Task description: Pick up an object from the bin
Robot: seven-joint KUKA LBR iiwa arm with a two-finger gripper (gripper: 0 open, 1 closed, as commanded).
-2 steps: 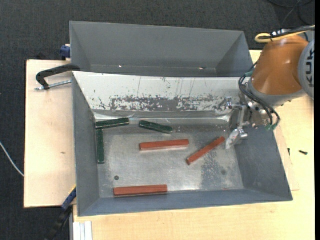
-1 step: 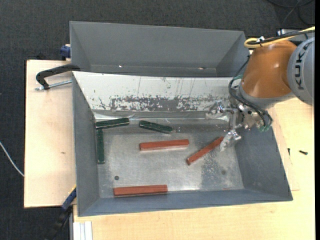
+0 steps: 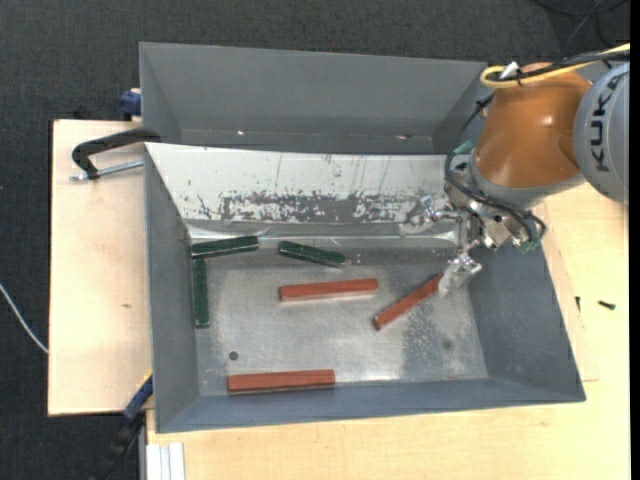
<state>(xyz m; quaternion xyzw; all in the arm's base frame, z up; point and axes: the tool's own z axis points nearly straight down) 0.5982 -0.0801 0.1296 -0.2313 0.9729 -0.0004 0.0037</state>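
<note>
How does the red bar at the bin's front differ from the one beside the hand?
The front red bar lies parallel to the wall; the slanted red bar lies diagonally. The front one is far from the hand; the slanted one ends beside it. Both are long.

The grey metal bin (image 3: 330,343) held three red-brown rectangular bars (image 3: 328,290) at centre, three and six o'clock; three dark green rectangular bars (image 3: 311,255) lay toward ten o'clock.
</note>
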